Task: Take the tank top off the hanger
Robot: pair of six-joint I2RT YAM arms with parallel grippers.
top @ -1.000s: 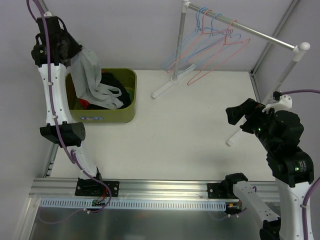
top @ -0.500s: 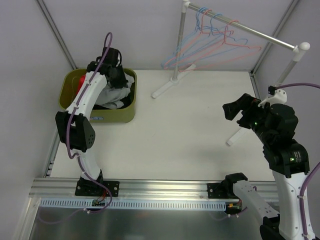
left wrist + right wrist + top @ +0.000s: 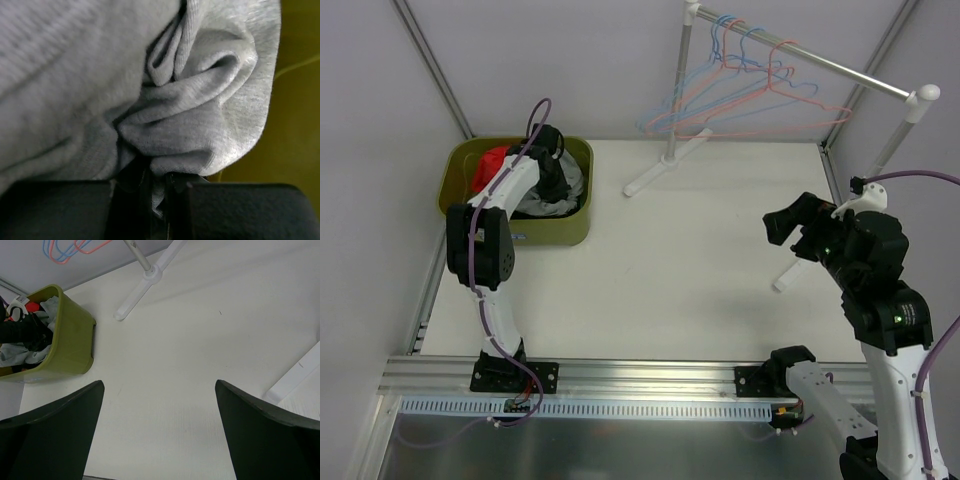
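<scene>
The grey ribbed-knit tank top (image 3: 200, 115) is found off the hanger: it is bunched inside the olive-green plastic bin (image 3: 560, 232) at the upper left of the overhead view, beside red and dark clothes (image 3: 492, 162). The pink and blue wire hangers (image 3: 750, 95) on the white rail (image 3: 840, 72) at the upper right are seen bare. The removal is judged done; only the letting go and the withdrawal of the arm are left. The left gripper (image 3: 157, 182) is clamped on a fold of the grey fabric, down in the bin. The right gripper (image 3: 159, 390) is spread wide above the white table (image 3: 200, 340), and nothing is held or touched by it.
</scene>
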